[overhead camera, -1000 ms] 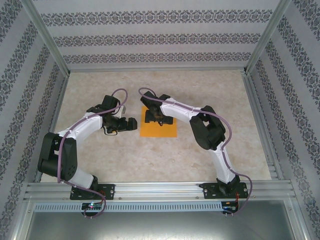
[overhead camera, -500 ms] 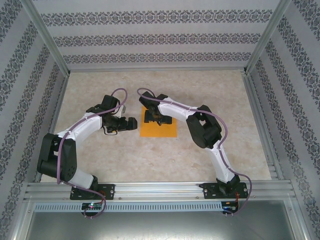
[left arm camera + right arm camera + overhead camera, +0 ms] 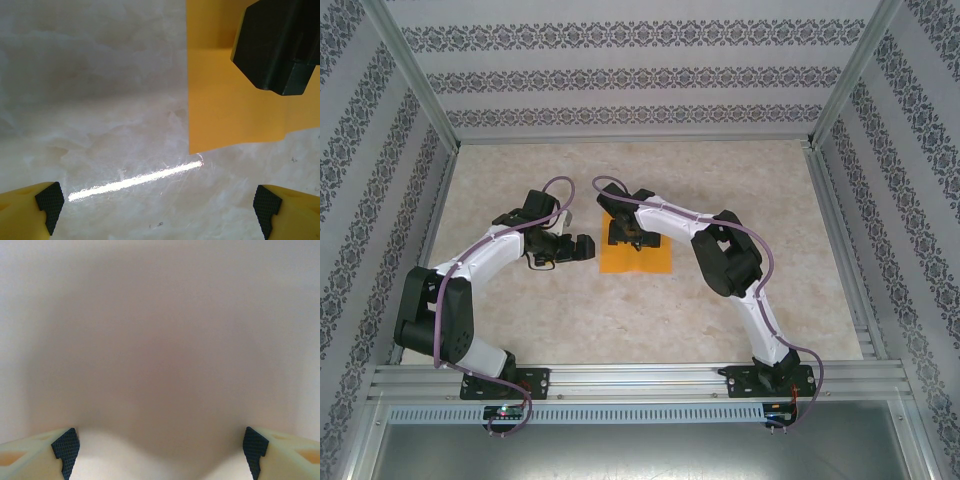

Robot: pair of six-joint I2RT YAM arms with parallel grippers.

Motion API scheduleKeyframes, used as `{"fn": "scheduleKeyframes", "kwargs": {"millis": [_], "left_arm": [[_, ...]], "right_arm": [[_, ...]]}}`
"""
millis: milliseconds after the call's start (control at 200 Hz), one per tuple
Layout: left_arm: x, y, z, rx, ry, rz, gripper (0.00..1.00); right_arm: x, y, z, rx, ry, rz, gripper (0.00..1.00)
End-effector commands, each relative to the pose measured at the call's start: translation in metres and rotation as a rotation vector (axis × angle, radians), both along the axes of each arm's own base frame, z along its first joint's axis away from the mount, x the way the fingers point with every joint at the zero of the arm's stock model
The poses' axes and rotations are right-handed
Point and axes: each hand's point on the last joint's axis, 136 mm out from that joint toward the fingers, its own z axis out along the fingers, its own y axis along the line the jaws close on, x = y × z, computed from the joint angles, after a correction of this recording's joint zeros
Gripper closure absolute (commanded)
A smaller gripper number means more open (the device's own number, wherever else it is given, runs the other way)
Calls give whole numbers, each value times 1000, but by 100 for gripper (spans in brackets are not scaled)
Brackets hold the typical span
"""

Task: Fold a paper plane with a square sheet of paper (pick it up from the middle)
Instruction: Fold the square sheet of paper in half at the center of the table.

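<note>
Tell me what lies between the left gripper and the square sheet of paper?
Only bare table with a glare streak separates the left gripper from the square sheet of paper, in the left wrist view.

Top external: mounted high on the near side of the square sheet of paper (image 3: pixel 640 262), tilted down, far off. Left wrist: held low just left of the sheet, faced downward; one sheet corner is shared with the top view. Right wrist: set very near a pale surface (image 3: pixel 160 340), blurred.
</note>
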Motion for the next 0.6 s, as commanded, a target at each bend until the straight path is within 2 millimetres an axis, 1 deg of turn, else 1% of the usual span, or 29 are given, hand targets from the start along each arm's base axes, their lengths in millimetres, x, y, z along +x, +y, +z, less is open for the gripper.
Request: {"fn": "scheduleKeyframes", "kwargs": {"millis": [0, 135, 310, 595], "left_arm": [[0, -1, 0, -17, 5, 7, 0], [-1, -2, -3, -16, 16, 4, 0], [-1, -4, -4, -16, 18, -4, 0], [-2, -7, -2, -22, 18, -10, 0]], "right_arm": [[-19, -12, -35, -64, 78, 11, 14], [-17, -13, -31, -67, 64, 16, 16], [-12, -12, -19, -48, 31, 17, 23], [-6, -10, 9, -6, -41, 32, 39]]}}
